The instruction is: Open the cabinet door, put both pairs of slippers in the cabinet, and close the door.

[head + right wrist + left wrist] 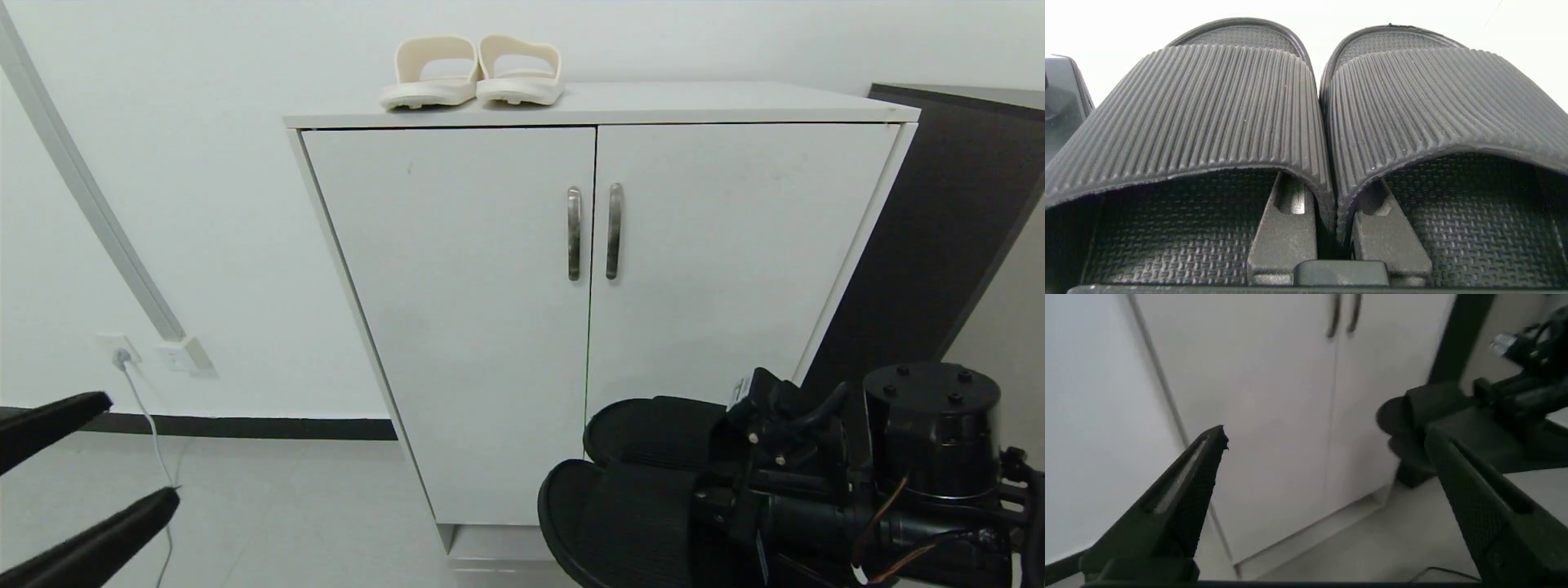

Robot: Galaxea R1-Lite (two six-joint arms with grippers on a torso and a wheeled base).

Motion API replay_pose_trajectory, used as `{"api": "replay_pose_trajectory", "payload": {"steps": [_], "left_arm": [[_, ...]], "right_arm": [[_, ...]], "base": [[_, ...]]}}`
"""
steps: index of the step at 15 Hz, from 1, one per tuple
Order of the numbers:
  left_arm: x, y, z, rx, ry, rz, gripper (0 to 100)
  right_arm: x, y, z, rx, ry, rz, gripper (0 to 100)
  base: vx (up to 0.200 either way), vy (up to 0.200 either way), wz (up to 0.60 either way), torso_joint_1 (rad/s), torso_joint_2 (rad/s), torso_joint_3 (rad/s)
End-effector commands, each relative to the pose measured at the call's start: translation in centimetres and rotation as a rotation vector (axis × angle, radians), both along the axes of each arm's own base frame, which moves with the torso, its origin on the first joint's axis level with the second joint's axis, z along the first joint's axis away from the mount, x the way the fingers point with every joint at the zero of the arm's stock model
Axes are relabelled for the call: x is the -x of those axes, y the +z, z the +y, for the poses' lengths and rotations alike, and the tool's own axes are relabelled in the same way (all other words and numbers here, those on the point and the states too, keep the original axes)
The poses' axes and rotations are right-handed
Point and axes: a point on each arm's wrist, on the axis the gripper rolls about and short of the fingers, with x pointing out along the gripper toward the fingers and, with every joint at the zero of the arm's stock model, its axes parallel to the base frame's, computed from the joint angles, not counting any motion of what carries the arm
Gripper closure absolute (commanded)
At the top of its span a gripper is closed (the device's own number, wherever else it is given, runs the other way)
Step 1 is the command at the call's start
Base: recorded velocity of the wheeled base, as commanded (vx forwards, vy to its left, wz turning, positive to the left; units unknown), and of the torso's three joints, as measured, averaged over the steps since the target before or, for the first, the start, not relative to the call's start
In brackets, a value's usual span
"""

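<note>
The white cabinet [457, 327] stands against the wall with both doors closed, and its two metal handles [574, 233] meet at the middle. A cream pair of slippers [473, 72] rests on its top, left of centre. My right gripper [735, 482] hangs low in front of the right door, shut on the black pair of slippers [645, 474]. In the right wrist view one finger [1282, 237] lies inside each black slipper [1208, 106], pinching their inner walls together. My left gripper [143, 447] is open at the lower left, left of the cabinet [1282, 416].
A dark panel [939, 245] leans beside the cabinet's right side. A wall socket [122, 351] with a cable hanging to the grey floor [286, 506] is on the left wall, under a slanted conduit [82, 188].
</note>
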Motion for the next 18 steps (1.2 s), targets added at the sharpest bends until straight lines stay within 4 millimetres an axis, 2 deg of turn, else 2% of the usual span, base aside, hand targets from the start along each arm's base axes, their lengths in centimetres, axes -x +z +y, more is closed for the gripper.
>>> {"api": "replay_pose_trajectory", "payload": {"steps": [1,4,10,12,15,18], "left_arm": [[-3.4,1.4,-1.2,0.033,-0.112,0.093,0],[-5.5,1.5,-3.4,0.019,-0.255,0.141,0],[-9.1,1.6,-8.0,0.011,-0.376,0.135,0],[-10.3,2.0,-9.9,0.005,-0.429,0.134,0],[-13.1,2.6,-12.9,0.006,-0.477,0.136,0],[-15.4,4.4,-15.3,0.067,-0.500,0.122,0]], "right_arm": [[0.1,0.0,0.0,0.000,0.002,0.000,100],[0.0,-0.1,0.1,0.004,0.003,0.004,100],[0.3,0.0,0.2,0.001,0.014,0.001,100],[0.3,0.0,0.2,0.002,0.014,0.002,100],[0.4,-0.4,0.1,0.010,0.014,0.011,100],[0.3,-0.7,0.2,0.020,0.014,0.023,100]], "base": [[0.000,0.000,0.00,0.000,0.00,0.000],[0.000,0.000,0.00,0.000,0.00,0.000],[0.000,0.000,0.00,0.000,0.00,0.000],[0.000,0.000,0.00,0.000,0.00,0.000],[0.000,0.000,0.00,0.000,0.00,0.000],[0.000,0.000,0.00,0.000,0.00,0.000]]}}
